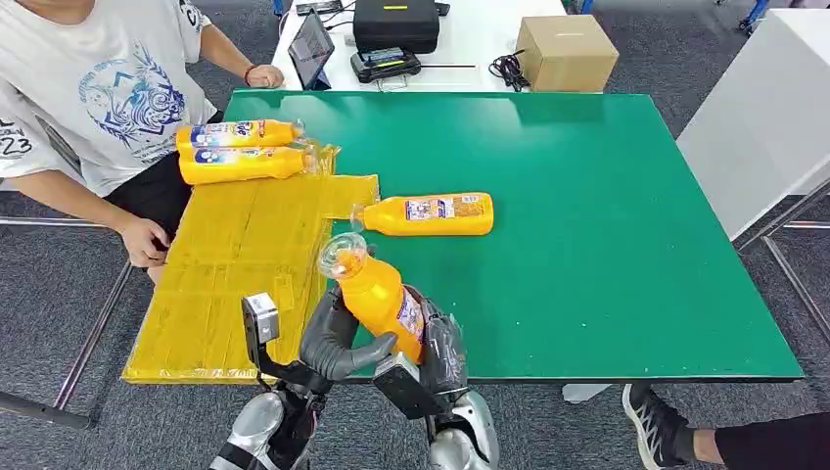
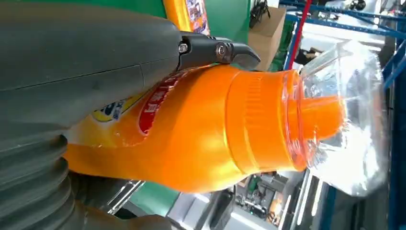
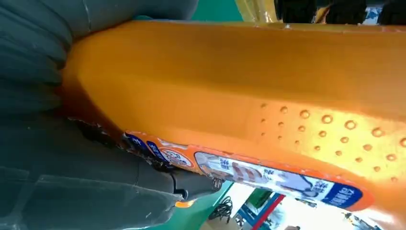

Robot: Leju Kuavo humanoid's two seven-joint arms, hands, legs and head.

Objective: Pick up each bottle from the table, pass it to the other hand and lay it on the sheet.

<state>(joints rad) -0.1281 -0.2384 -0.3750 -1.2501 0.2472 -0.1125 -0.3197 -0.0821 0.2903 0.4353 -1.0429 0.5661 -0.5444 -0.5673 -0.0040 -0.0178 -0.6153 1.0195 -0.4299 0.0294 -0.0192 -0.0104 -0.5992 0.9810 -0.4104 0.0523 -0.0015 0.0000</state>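
Orange bottle (image 1: 384, 299) | left hand (image 1: 338, 343) open around it | right hand (image 1: 440, 351) fingers clasping it

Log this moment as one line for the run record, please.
stage: handover | left robot hand: open around held bottle | right robot hand: grips held bottle | on sheet: two bottles | on table: one bottle

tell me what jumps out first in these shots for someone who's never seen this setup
The eye lands on the orange bottle with its clear cap, held up at the near edge of the green table by the right hand, with the left hand open around it. Next come the yellow sheet on the table's left side with two more bottles lying at its far end, and another bottle lying on the green beside it.
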